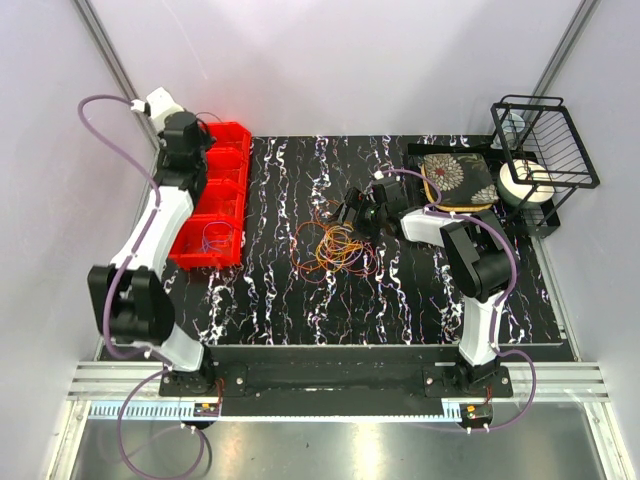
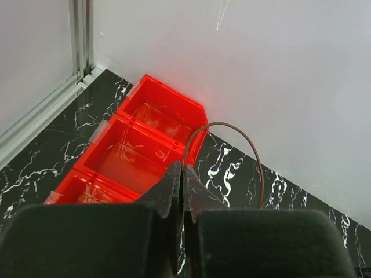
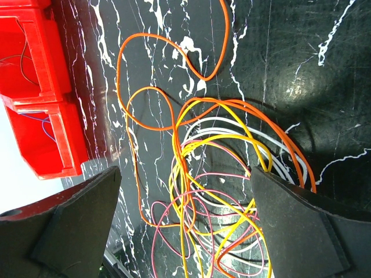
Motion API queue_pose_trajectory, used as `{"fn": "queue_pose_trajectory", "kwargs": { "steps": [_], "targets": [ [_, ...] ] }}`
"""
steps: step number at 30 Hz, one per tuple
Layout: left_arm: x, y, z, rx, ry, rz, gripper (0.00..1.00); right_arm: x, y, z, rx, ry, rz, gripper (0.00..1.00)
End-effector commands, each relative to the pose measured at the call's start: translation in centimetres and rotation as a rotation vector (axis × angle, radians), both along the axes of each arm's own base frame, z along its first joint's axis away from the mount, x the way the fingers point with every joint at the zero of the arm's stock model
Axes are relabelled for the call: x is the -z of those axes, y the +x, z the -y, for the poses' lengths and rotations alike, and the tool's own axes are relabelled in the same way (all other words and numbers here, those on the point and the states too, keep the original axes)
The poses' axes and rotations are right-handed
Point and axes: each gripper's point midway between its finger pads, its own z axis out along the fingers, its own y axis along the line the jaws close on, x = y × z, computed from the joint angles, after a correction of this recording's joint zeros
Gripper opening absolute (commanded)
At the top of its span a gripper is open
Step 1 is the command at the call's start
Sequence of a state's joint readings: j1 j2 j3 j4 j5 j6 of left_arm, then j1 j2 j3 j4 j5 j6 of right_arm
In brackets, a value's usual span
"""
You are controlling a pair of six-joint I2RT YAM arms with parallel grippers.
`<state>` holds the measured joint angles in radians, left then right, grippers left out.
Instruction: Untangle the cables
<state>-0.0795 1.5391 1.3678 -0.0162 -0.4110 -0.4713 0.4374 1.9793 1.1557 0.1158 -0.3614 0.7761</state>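
The cables [image 1: 335, 250] lie in a tangle of orange, yellow, pink and white loops at the middle of the black marble table [image 1: 300, 310]. My right gripper [image 1: 352, 212] hovers just over the tangle's far edge. In the right wrist view it [image 3: 185, 169] is open wide, with the cables [image 3: 208, 191] spread between and below its fingers [image 3: 87, 214]. My left gripper [image 1: 195, 135] is at the far left over the red bins [image 1: 215, 195]. The left wrist view shows it [image 2: 181, 168] shut on a thin brown cable [image 2: 232, 130] that arcs up and to the right.
The red bins [image 2: 145, 145] form a row of compartments along the table's left edge; a thin blue wire [image 1: 212, 238] lies in the nearest one. At the back right stand a black wire rack [image 1: 545, 140], a patterned pad [image 1: 455, 180] and a white roll [image 1: 525, 182].
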Motion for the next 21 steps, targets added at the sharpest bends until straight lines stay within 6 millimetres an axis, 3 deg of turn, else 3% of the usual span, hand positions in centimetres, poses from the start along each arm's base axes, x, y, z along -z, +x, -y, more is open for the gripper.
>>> {"fn": "queue_pose_trajectory", "kwargs": {
  "steps": [1,2,11,12,13,14,16,17,18,19,20,21],
  "targets": [
    [-3.5,2.6,0.5,0.002,-0.051,0.099,0.00,-0.2,0.4,-0.4,-0.007,0.010,0.001,1.00],
    [-2.7,3.4,0.5,0.000,-0.061,0.089,0.00,-0.1,0.4,-0.4,-0.008,0.008,-0.001,1.00],
    [-2.7,5.9,0.7,-0.016,-0.152,0.164,0.00,0.0,0.5,-0.5,-0.013,0.013,-0.006,1.00],
    [-1.0,5.9,0.9,-0.006,-0.159,0.150,0.00,0.1,0.4,-0.5,-0.013,0.014,-0.009,1.00],
    [-1.5,5.9,0.7,-0.003,-0.171,0.195,0.00,0.2,0.4,-0.5,-0.013,0.015,-0.012,1.00],
    [0.4,5.8,0.8,-0.003,-0.199,0.174,0.00,0.2,0.4,-0.5,-0.015,0.016,-0.012,1.00],
    [1.5,5.5,0.1,-0.017,-0.231,0.178,0.00,0.3,0.5,-0.5,-0.012,0.017,-0.013,1.00],
    [3.5,5.1,0.0,-0.025,-0.248,0.151,0.00,0.3,0.5,-0.5,-0.012,0.018,-0.014,1.00],
    [4.2,4.8,-0.1,-0.031,-0.252,0.150,0.00,0.4,0.4,-0.6,-0.016,0.019,-0.018,1.00],
    [3.5,4.5,-0.1,-0.030,-0.253,0.190,0.00,0.4,0.4,-0.6,-0.015,0.022,-0.021,1.00],
    [4.8,4.0,-0.4,-0.045,-0.256,0.177,0.00,0.4,0.4,-0.6,-0.016,0.025,-0.021,0.99],
    [4.8,3.8,-0.5,-0.050,-0.255,0.187,0.00,0.5,0.3,-0.7,-0.019,0.026,-0.022,1.00]
  ]
}}
